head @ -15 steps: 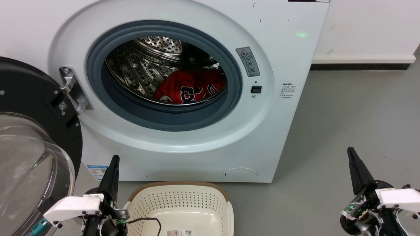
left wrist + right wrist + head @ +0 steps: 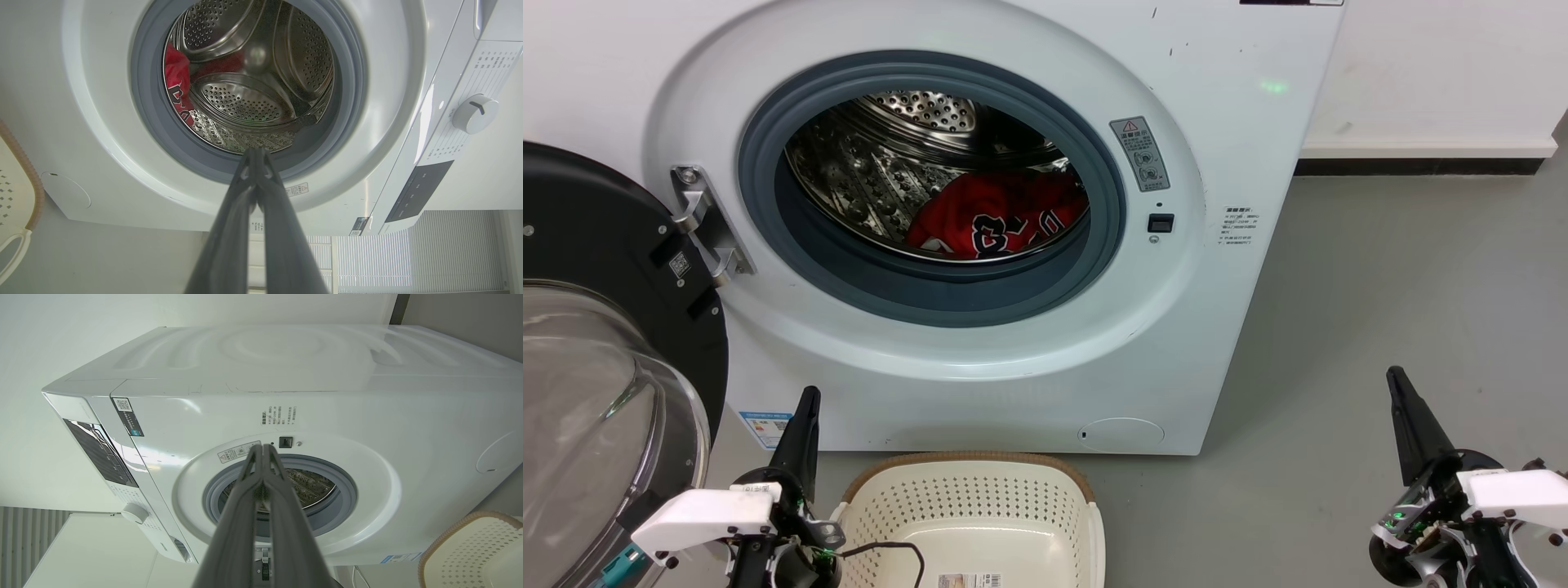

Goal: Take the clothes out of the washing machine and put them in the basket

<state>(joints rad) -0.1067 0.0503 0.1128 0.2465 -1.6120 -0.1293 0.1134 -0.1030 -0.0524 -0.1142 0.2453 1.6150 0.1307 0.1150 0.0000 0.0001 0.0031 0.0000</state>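
The white washing machine (image 2: 1225, 147) stands with its door (image 2: 596, 351) swung open to the left. Red clothes (image 2: 1005, 214) with black white-edged numerals lie low in the steel drum (image 2: 874, 171); a red patch of the clothes (image 2: 176, 75) also shows in the left wrist view. The cream basket (image 2: 968, 510) sits on the floor in front of the machine, nothing in its visible part. My left gripper (image 2: 809, 396) is shut, just left of the basket. My right gripper (image 2: 1395, 377) is shut, low at the right over the floor. Both fingertips meet in the wrist views (image 2: 255, 152) (image 2: 263, 448).
Grey floor (image 2: 1380, 286) stretches right of the machine, with a white wall and dark skirting (image 2: 1417, 166) behind. The open door's glass bowl bulges toward my left arm. A black cable (image 2: 894, 549) hangs over the basket's near left corner.
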